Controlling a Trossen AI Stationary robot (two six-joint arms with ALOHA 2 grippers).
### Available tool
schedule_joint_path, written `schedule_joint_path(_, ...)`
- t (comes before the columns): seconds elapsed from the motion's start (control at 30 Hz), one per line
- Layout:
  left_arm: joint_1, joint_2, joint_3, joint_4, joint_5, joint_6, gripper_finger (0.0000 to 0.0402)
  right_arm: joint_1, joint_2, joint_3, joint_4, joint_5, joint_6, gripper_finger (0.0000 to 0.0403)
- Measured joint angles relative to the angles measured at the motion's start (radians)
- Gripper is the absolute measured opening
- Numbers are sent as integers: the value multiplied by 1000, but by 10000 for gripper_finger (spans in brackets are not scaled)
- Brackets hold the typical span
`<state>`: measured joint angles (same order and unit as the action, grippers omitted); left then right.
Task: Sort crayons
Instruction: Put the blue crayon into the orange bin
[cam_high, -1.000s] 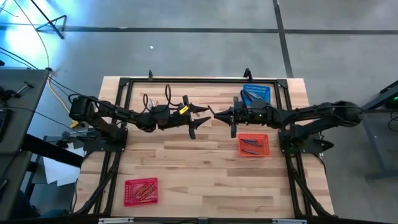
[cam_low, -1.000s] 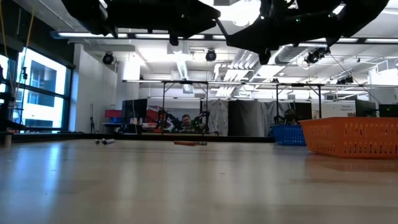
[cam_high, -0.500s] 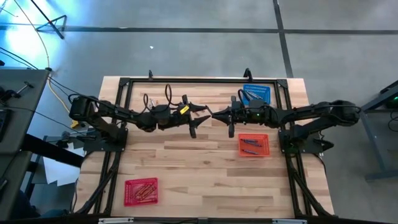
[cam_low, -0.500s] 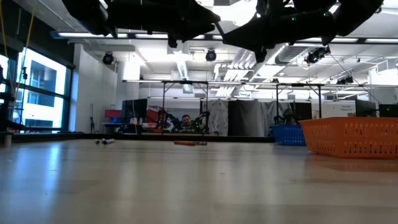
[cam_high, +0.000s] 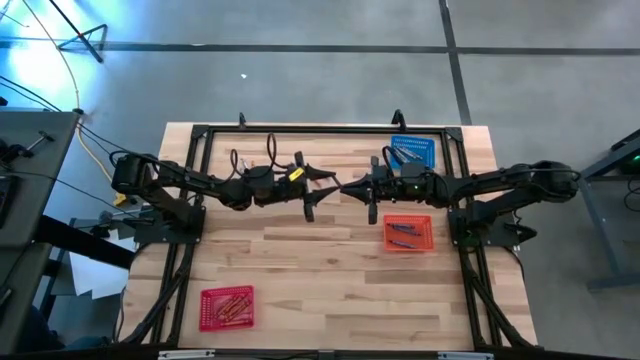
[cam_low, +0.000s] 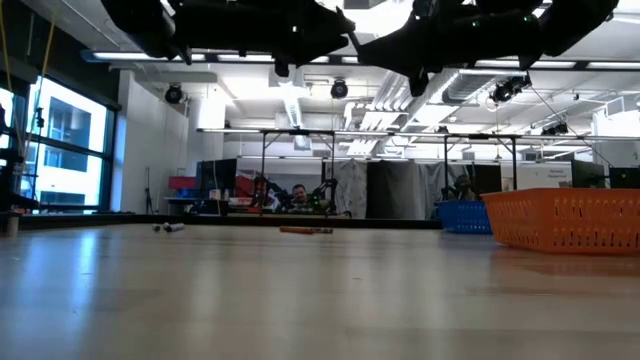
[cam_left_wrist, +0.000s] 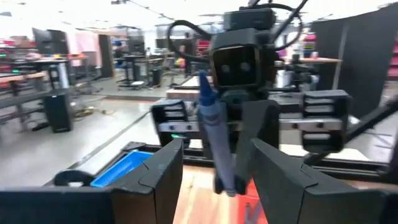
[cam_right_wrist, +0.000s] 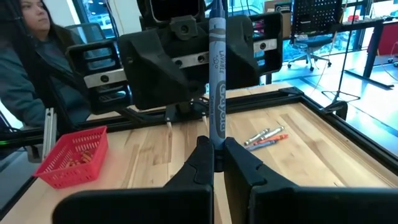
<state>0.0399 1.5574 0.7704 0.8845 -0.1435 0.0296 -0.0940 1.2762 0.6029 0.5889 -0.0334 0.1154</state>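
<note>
1. Right gripper (cam_right_wrist: 212, 163), mid-table and raised, is clamped on the lower end of a blue-grey crayon (cam_right_wrist: 216, 81) held upright.
2. Left gripper (cam_left_wrist: 214, 165) faces it close by, fingers partly open, empty.
3. The crayon looks light, stiff, waxy and likely to snap; best taken at the paper wrap mid-shaft.
4. Wrapper carries print; the name Crayola is readable.
5. Loose crayons (cam_right_wrist: 266, 137) lie on the table (cam_high: 330, 260); more sit in the red basket (cam_right_wrist: 71, 157).

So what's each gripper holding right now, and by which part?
Right gripper pinches the blue-grey crayon by its lower end. Left gripper is open, holding nothing.
</note>
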Motion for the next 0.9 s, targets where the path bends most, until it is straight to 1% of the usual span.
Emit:
schedule_joint_path(0.17,-2,0,0,4,36,0,172,0,7,0,7,3,0,1)
schedule_joint_path(0.27,-2,0,0,3,69,12,161,0,30,0,23,1,15,1)
schedule_joint_path(0.47,-1,0,0,3,75,25,106,1,90,0,86,-17,16,1)
schedule_joint_path(0.7,-1,0,0,-2,77,23,16,0,100,-1,101,-22,11,1)
schedule_joint_path(0.9,0,0,0,-3,80,16,7,0,100,-1,102,-19,11,1)
